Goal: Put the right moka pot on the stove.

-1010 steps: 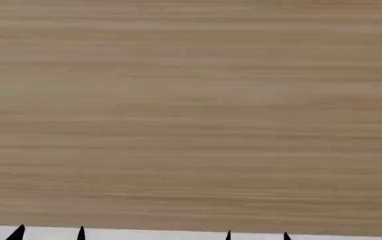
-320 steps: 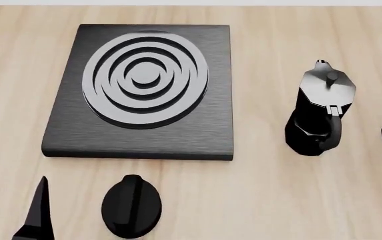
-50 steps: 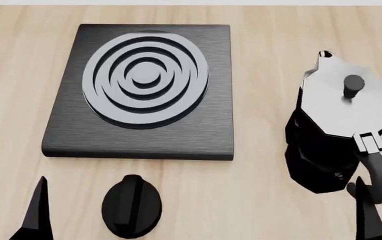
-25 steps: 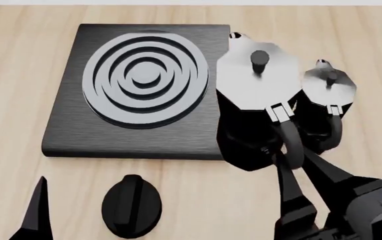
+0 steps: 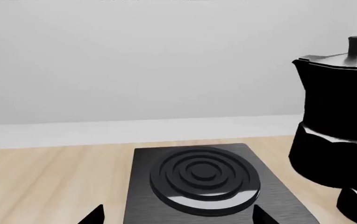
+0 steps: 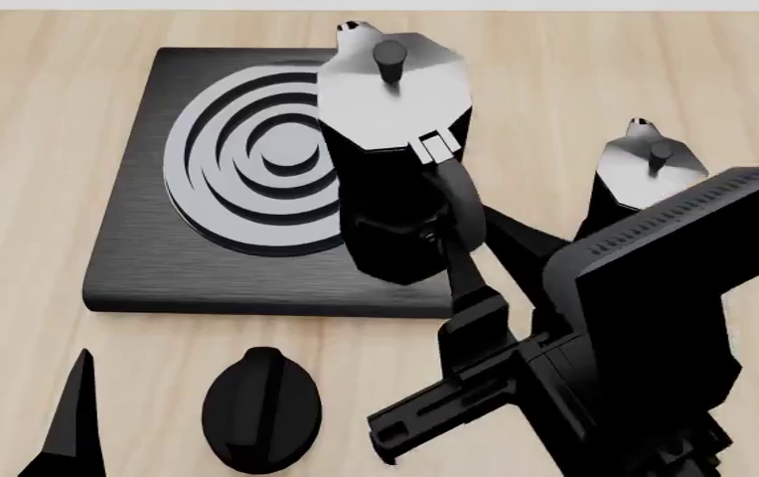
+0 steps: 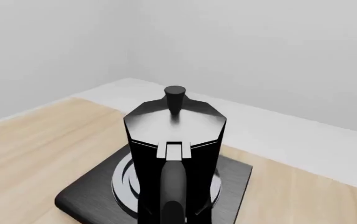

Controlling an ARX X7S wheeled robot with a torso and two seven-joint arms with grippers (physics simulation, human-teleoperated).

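Note:
The right moka pot [image 6: 393, 149], black and faceted with a silvery lid, hangs over the right part of the stove [image 6: 141, 248], partly covering its ringed burner [image 6: 240, 159]. My right gripper [image 6: 470, 248] is shut on the pot's curved handle [image 7: 173, 186]. The right wrist view shows the pot [image 7: 175, 140] upright with the stove [image 7: 91, 196] beneath it. Whether its base touches the slab I cannot tell. My left gripper [image 5: 177, 217] stands open near the stove's front edge and holds nothing. From the left wrist the pot [image 5: 337, 116] shows to one side of the burner [image 5: 203, 175].
A second, identical moka pot [image 6: 652, 174] stands on the wooden table to the right of the stove, partly behind my right arm [image 6: 645, 328]. A round black knob [image 6: 263, 407] lies in front of the stove, beside my left gripper's finger [image 6: 75, 417].
My right gripper has carried the moka pot left, from beside the second pot to over the stove's right part. More of the right arm has come into view. The left gripper has not moved.

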